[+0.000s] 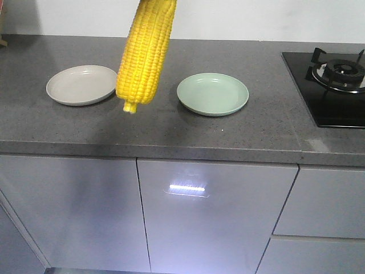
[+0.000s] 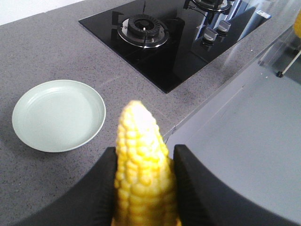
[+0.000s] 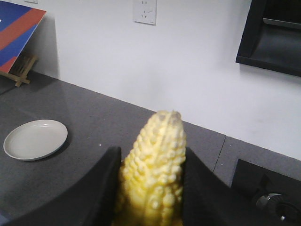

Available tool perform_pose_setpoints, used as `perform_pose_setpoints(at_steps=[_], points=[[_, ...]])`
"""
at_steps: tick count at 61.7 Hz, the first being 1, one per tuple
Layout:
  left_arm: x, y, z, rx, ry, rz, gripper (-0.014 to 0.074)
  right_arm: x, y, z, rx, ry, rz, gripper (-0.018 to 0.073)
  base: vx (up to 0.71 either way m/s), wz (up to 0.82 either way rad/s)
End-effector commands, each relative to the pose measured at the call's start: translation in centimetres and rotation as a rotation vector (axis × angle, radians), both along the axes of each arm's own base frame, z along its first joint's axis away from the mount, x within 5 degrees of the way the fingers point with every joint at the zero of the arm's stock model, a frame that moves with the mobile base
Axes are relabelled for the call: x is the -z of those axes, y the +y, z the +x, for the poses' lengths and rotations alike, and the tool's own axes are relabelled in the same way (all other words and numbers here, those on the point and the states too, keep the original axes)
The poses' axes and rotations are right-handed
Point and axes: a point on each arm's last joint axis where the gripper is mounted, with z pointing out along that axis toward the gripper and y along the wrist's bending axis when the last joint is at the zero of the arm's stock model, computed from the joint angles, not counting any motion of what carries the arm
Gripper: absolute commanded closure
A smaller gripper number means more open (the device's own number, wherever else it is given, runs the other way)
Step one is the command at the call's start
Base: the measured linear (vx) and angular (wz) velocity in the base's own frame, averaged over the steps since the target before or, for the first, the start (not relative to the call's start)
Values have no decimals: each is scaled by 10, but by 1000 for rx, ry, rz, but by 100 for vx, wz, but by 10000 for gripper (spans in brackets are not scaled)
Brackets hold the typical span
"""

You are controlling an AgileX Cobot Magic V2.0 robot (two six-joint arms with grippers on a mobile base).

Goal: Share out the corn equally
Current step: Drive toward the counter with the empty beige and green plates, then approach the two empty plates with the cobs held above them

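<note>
Each wrist view shows a yellow corn cob clamped between black fingers. My left gripper is shut on one corn, tip pointing forward over the counter's front edge, with the green plate to its left. My right gripper is shut on another corn, held above the counter, with the beige plate far to the left. In the front view one corn hangs down from the top edge between the beige plate and green plate; no gripper shows there. Both plates are empty.
A black gas hob is set into the grey counter at the right. Cabinet doors lie below the counter's front edge. A white wall with a socket runs behind, and a red-and-blue board leans at the far left.
</note>
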Motion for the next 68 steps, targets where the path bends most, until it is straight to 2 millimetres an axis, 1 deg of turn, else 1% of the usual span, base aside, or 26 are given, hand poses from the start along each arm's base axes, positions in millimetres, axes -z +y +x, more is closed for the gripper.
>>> perform_pose_setpoints(at_steps=[1, 68], points=[[-26, 6, -21, 11, -69, -71, 603, -12, 7, -15, -20, -49, 4, 566, 8, -3], [-26, 6, -21, 11, -69, -71, 603, -12, 7, -15, -20, -49, 4, 566, 9, -1]])
